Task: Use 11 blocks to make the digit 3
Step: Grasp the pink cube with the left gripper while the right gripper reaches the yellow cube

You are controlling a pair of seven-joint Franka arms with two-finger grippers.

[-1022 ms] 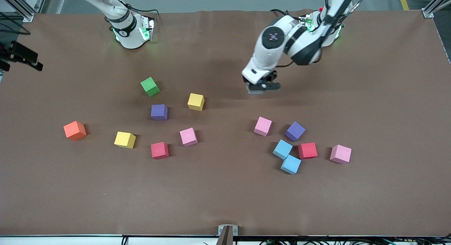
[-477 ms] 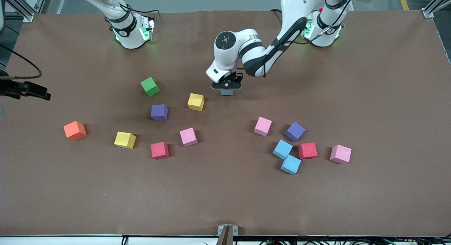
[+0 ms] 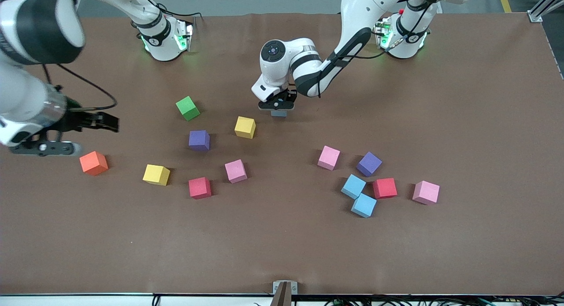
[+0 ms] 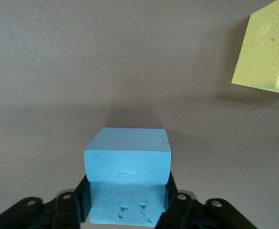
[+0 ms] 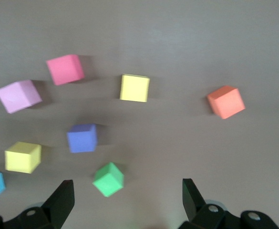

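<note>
While the right gripper (image 3: 94,121) hangs with its fingers spread wide apart and nothing between them, it sits above the brown table (image 3: 484,121) at the right arm's end, over bare surface just farther from the front camera than the orange cube (image 3: 93,163). Toward the middle from there lie a yellow cube (image 3: 156,174), a red cube (image 3: 200,187) and a pink cube (image 3: 235,171), each apart from the others. Farther from the front camera than these sit the green cube (image 3: 187,108), a purple cube (image 3: 199,140) and a second yellow cube (image 3: 245,127), also apart.

Just beside that second yellow cube, toward the left arm's end, the left gripper (image 3: 278,109) is low over the table with its fingers clamped on a light blue cube (image 4: 128,164); the left wrist view shows the cube pinched between the black fingers (image 4: 175,195), with the yellow cube's corner close by.

Toward the left arm's end lies a loose cluster: a second pink cube (image 3: 329,157), a second purple cube (image 3: 369,164), two light blue cubes (image 3: 353,186) (image 3: 364,205) touching at a corner, a second red cube (image 3: 384,188) just beside them, and a third pink cube (image 3: 426,192) a little apart. No cubes are joined into a digit yet.
</note>
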